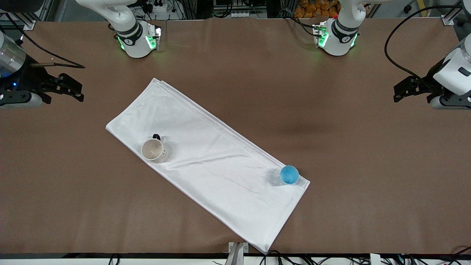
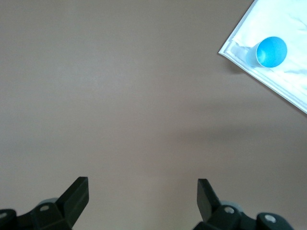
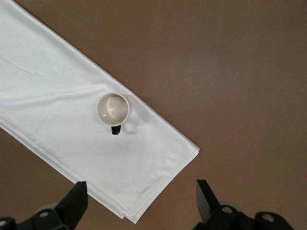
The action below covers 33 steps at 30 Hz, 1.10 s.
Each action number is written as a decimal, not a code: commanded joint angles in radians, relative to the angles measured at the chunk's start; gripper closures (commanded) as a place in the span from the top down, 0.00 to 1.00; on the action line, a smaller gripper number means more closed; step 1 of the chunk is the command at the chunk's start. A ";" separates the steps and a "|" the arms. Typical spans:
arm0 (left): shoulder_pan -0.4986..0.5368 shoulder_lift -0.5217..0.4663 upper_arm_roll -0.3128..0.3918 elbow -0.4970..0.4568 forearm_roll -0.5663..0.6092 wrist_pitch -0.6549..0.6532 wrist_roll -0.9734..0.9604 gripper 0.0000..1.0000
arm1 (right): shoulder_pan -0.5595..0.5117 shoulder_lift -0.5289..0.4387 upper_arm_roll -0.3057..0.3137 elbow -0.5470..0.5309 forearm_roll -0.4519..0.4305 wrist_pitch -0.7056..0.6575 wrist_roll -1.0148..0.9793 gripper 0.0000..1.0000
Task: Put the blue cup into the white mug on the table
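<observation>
Your blue cup (image 1: 289,175) stands upright on the white cloth (image 1: 206,162) toward the left arm's end of the counter (image 1: 368,184), nearer the left pincer (image 2: 143,188), spread and empty. The right pincer (image 3: 142,190) waits spread well away from the white mug (image 1: 153,150).

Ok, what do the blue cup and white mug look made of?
Blue cup: probably plastic, with a uniform bright colour and slight sheen. White mug: likely glazed ceramic, with a thick off-white wall, beige inside and dark handle. Both stand on a white cloth, creased fabric.
</observation>
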 commanded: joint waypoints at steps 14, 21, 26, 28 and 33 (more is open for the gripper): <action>-0.090 0.326 -0.007 0.091 -0.032 0.135 -0.233 1.00 | 0.033 0.005 0.003 -0.009 0.010 -0.057 -0.011 1.00; -0.158 0.447 -0.007 0.151 -0.044 0.199 -0.382 1.00 | 0.036 0.040 0.005 -0.011 0.013 -0.055 -0.014 1.00; -0.185 0.513 -0.008 0.183 -0.058 0.251 -0.487 1.00 | 0.077 0.051 0.004 -0.025 0.013 -0.055 -0.019 1.00; -0.191 0.533 -0.007 0.197 -0.097 0.277 -0.523 1.00 | 0.100 0.051 0.003 -0.045 0.012 -0.049 -0.011 1.00; -0.182 0.567 -0.005 0.210 -0.200 0.342 -0.573 1.00 | 0.133 0.053 0.003 -0.100 0.012 -0.010 -0.011 1.00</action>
